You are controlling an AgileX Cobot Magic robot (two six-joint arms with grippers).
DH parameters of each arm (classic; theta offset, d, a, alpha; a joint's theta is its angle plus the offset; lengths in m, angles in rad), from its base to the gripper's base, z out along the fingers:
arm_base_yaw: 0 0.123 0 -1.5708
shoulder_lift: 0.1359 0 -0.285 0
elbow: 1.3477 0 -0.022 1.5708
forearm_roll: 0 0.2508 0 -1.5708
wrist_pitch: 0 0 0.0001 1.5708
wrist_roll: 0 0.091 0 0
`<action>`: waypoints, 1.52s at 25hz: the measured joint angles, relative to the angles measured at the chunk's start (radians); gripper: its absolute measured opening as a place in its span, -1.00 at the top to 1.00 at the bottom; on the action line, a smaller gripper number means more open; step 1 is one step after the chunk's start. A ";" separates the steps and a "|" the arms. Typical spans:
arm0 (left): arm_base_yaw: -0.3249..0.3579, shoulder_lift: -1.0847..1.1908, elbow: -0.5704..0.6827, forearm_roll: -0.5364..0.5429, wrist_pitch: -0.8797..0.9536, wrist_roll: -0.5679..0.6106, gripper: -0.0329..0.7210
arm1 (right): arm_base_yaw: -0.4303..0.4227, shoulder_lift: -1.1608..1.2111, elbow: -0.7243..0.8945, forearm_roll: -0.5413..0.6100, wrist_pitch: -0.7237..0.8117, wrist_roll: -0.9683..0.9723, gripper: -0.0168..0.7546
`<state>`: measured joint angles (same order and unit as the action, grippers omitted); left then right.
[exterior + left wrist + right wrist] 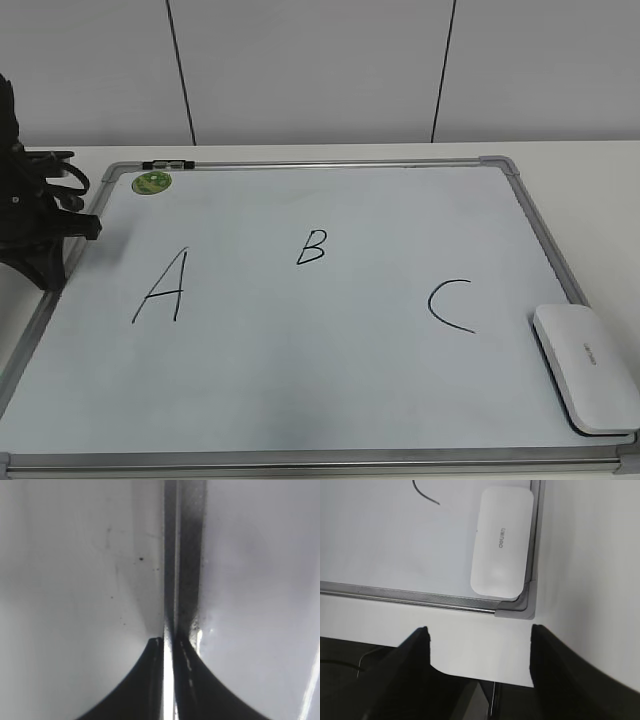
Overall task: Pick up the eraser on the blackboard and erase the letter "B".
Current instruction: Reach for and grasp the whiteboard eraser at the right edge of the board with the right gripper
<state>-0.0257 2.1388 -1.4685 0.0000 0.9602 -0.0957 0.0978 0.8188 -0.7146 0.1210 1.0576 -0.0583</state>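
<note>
the blackboard (pixel 300 380) lay flat on the white worktop (pixel 580 170), and its grey frame ran close to the near edge. the middle of the board was free around the letter "B" (pixel 311 246). the eraser (pixel 585 367) lay in the near right corner of the board, just beside the frame. the right end effector (pixel 480 645) stood with fingers wide apart over the worktop edge, near the eraser (pixel 502 542) but not touching it. the left end effector (pixel 169 645) had its fingers pressed together, at the left frame, well apart from the eraser.

table (pixel 560 165) – white, bare at rear | wall (pixel 300 70) – pale panels, dark vertical seams
</note>
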 joint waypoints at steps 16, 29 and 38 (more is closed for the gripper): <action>0.000 0.000 0.000 0.000 0.000 0.000 0.85 | 0.000 0.486 -0.121 0.038 -0.081 0.000 -0.25; 0.000 0.000 0.000 -0.010 0.000 0.000 0.85 | 0.000 0.716 -0.168 0.046 -0.130 0.027 -0.73; 0.000 0.000 0.000 -0.011 0.000 0.002 0.85 | 0.000 0.780 -0.172 -0.024 -0.201 0.089 -0.74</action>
<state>-0.0257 2.1388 -1.4685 -0.0114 0.9602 -0.0941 0.0978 1.5983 -0.8867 0.0969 0.8565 0.0307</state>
